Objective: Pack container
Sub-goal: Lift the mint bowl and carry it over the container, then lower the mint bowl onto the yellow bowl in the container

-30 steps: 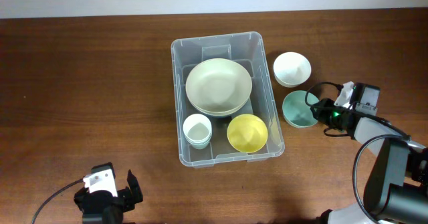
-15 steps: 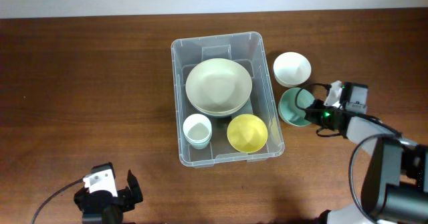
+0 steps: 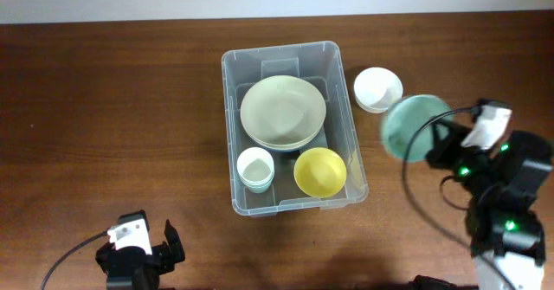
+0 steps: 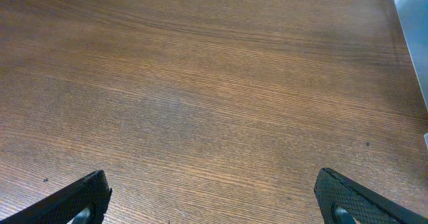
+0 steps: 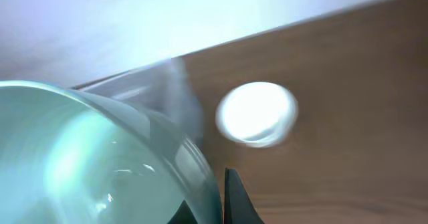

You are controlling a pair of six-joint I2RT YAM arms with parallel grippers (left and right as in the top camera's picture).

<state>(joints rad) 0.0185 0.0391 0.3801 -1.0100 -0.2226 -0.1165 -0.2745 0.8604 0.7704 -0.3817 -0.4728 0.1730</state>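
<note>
The surface (image 4: 200, 83) is brown wood with fine straight grain and a low satin sheen. The container (image 3: 232, 134) is clear glossy plastic. The teal bowl (image 5: 80, 164) looks smooth and shiny, catching highlights. The large pale bowl (image 3: 283, 111) and yellow bowl (image 3: 319, 171) are smooth. The fingers (image 4: 344, 196) of the left tool (image 4: 212, 198) are matt black and finely dimpled.

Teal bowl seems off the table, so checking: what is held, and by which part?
The right gripper holds the teal bowl by its rim. The left gripper, open, holds nothing.
</note>
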